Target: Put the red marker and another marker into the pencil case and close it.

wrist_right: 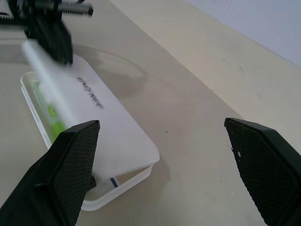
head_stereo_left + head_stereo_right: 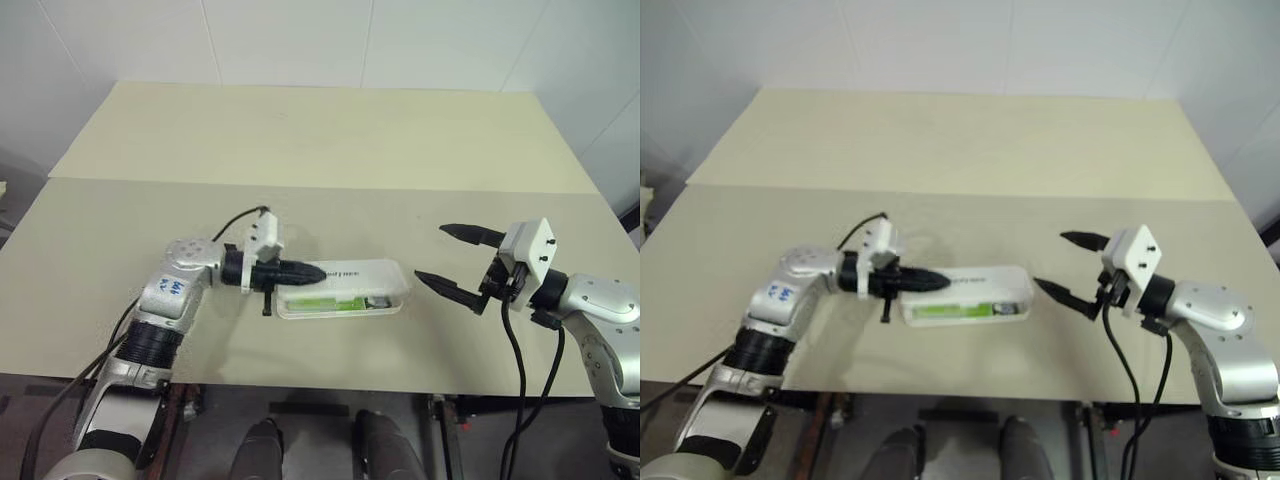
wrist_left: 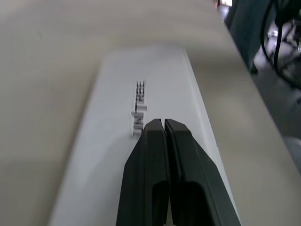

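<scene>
Pencil case (image 2: pixel 345 288) lid ajar, green marker (image 1: pixel 51 117) inside, left hand (image 3: pixel 162 126) shut over lid, right hand (image 2: pixel 448 260) wide, empty.

Left gripper (image 2: pixel 318 272) pinched closed, pointing right; right gripper (image 2: pixel 447 256) spread wide.

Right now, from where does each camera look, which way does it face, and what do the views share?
Left and right eye views: on the head, looking forward and down at the table; both arms show.
Left wrist view: along the shut left gripper, over the lid of the pencil case.
Right wrist view: between the open right gripper, toward the half-closed case with the green marker inside.
Shared: the case appears in every view.
</scene>
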You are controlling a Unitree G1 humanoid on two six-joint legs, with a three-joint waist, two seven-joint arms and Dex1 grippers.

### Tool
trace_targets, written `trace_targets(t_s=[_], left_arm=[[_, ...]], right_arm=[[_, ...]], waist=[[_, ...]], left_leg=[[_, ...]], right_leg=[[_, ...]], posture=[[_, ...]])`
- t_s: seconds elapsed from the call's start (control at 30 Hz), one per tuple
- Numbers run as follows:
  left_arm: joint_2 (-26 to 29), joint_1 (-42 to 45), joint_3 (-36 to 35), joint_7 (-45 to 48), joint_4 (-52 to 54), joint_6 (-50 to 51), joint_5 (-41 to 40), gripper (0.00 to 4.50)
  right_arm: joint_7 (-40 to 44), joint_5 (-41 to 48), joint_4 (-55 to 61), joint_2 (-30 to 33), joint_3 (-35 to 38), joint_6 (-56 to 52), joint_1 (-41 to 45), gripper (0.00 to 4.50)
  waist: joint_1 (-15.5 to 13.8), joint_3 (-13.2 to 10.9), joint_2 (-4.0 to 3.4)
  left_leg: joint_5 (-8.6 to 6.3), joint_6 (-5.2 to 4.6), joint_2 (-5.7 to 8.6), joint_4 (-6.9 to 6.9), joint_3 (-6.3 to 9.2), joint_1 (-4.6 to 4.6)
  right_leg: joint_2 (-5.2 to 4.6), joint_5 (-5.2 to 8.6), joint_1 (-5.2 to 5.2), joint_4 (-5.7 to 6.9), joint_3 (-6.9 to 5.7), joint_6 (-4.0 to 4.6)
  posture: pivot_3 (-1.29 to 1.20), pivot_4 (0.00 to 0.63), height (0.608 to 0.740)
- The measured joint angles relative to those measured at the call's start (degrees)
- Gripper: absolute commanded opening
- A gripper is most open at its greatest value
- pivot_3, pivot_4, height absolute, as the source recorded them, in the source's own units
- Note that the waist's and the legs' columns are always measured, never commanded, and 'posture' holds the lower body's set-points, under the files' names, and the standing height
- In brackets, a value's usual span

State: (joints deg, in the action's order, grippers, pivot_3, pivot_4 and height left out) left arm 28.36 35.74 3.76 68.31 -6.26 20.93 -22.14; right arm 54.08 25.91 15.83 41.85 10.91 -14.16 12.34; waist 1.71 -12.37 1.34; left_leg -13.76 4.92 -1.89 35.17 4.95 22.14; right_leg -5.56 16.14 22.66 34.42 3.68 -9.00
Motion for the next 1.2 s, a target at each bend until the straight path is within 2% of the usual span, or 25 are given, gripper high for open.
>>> trace_targets(t_s=[0.07,0.2,0.3,0.43,0.53,0.67,0.77,1.0,1.03,1.2], left_arm=[[0.1,-0.5,-2.5,-0.9,1.5,0.6,-1.7,0.03],[5.4,-2.9,-8.9,-1.8,4.3,1.6,-4.9,0.93],[7.7,-3.9,-12.4,-2.8,5.1,1.1,-5.1,1.97],[6.2,-5.1,-11.6,-3.4,5.0,-0.4,-5.0,3.32],[4.9,-4.8,-9.1,-3.1,3.4,-2.7,-4.1,3.32],[-0.1,-1.9,-3.4,-2.3,-3.6,-5.9,-1.2,3.32],[-1.3,-0.2,-0.3,-1.7,-7.7,-8.4,1.4,2.7],[-2.0,2.1,3.6,1.4,-12.7,-15.5,5.8,0.19],[-2.1,2.1,4.4,1.8,-12.9,-16.5,6.8,0.01],[-2.1,2.2,6.3,2.9,-15.0,-19.7,9.3,0.01]], right_arm=[[0.4,0.0,-0.5,0.0,-0.1,0.1,0.3,4.5],[1.5,0.0,-2.1,0.1,-0.9,0.2,0.9,4.5],[2.2,-0.1,-3.8,0.4,-0.9,0.3,1.1,4.5],[2.6,-0.1,-4.8,0.6,-1.1,0.4,3.4,4.5],[2.6,-0.1,-4.7,0.7,-1.0,0.4,3.4,4.5],[2.6,0.0,-3.7,1.9,-0.6,0.0,2.4,4.5],[2.6,0.2,-2.4,2.5,0.5,-0.3,1.7,4.5],[1.3,1.0,0.2,2.7,1.9,-1.5,-1.1,4.5],[1.2,1.1,0.7,2.7,2.1,-1.6,-1.8,4.5],[0.2,1.3,1.8,2.7,3.1,-2.2,-3.7,4.5]], waist=[[-0.1,0.0,0.0],[0.1,0.0,0.01],[-0.1,0.0,0.01],[-0.5,0.0,0.01],[-0.3,0.0,0.01],[-0.5,0.0,0.01],[-0.2,0.0,0.01],[-0.2,0.0,0.01],[-0.2,0.0,0.01],[-0.3,0.0,0.01]], left_leg=[[-0.01,0.01,0.0,0.0,0.02,0.02],[-0.06,0.03,0.0,-0.03,0.01,0.04],[-0.07,0.03,0.0,-0.04,0.0,0.04],[-0.07,0.04,0.02,-0.02,0.02,0.1],[-0.07,0.03,0.02,-0.04,0.01,0.09],[-0.07,0.03,0.03,-0.01,0.01,0.13],[-0.08,0.02,0.02,-0.03,0.01,0.14],[-0.09,-0.01,0.02,-0.03,0.0,0.12],[-0.09,-0.01,0.02,-0.03,0.0,0.13],[-0.09,-0.01,0.02,-0.03,0.0,0.13]], right_leg=[[0.0,-0.01,0.0,-0.01,-0.01,-0.02],[0.0,-0.01,0.03,-0.04,0.0,-0.03],[-0.01,-0.01,0.03,-0.06,0.0,-0.02],[-0.01,-0.01,0.01,-0.15,-0.01,-0.01],[-0.01,-0.01,0.01,-0.18,-0.01,-0.02],[-0.01,-0.05,0.01,-0.24,-0.01,-0.09],[0.0,-0.06,0.02,-0.25,-0.01,-0.09],[-0.01,-0.05,0.02,-0.24,-0.01,-0.09],[-0.01,-0.05,0.02,-0.24,-0.01,-0.09],[-0.01,-0.06,0.02,-0.25,-0.01,-0.1]], posture=[[0.0,0.15,0.74],[0.0,0.15,0.74],[0.0,0.15,0.74],[0.0,0.15,0.74],[0.0,0.15,0.74],[0.0,0.15,0.74],[0.0,0.15,0.74],[0.0,0.15,0.74],[0.0,0.15,0.74],[0.0,0.15,0.74]])
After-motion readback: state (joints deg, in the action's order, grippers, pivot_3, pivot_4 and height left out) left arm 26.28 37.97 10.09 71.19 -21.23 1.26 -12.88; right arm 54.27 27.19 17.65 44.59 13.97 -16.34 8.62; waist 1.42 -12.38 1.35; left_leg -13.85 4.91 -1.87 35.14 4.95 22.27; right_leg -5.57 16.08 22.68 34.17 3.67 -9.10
